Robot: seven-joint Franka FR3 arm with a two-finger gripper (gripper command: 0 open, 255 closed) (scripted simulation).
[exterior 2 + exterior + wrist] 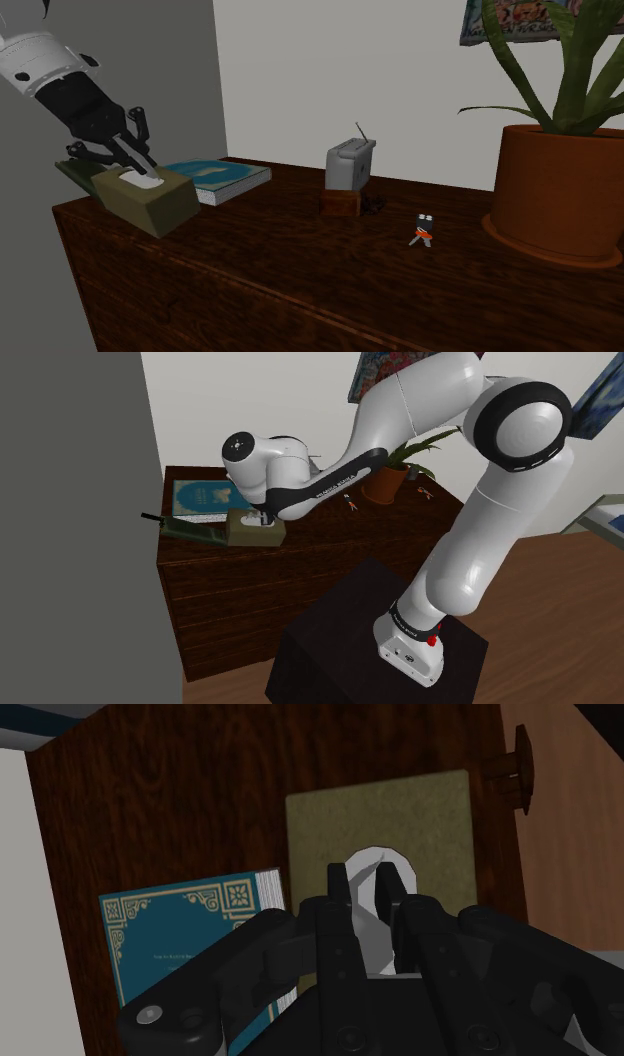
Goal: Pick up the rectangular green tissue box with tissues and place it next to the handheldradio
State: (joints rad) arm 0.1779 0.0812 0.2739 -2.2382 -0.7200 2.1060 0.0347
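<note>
Shoulder view: a white robot arm reaches from lower right to centre-left of frame, over a dark wooden dresser (pixel 330 530). Its black two-finger gripper (pixel 263 517) points down onto an olive-green rectangular tissue box (pixel 255 534), which sits at centre-left near the dresser's front edge. Just beside the box, toward frame left, lies a dark green handheld radio (pixel 183 528) w/ thin antenna. The two are v. close; cannot tell if touching. Behind both, a teal hardcover book (pixel 205 497) lies flat. A terracotta-coloured pot w/ green plant (pixel 386 482) stands right of centre, upper half.

Second exterior view: the gripper (pixel 143 172) comes in from upper left. The tissue box (pixel 150 205) is at frame left, right under the fingertips, w/ a white tissue (pixel 145 181) poking from its top. The handheld radio (pixel 70 170) is partly hidden behind the box. The book (pixel 222 177) lies just right of the box. At frame centre is a grey boxy radio w/ antenna (pixel 350 163); the plant pot (pixel 550 190) is at far right.

Wrist view: the gripper (pixel 368 899) is straight above the box's top face (pixel 400 814). Its fingers (pixel 338 894) stand close together, one each side of the tissue (pixel 375 862), pinching it. So the jaws are nearly closed, clamped on the tuft at the box's slot, approx. mid-box. The book (pixel 190 934) lies alongside the box. The box is not lifted off the dresser (pixel 180 794).
</note>
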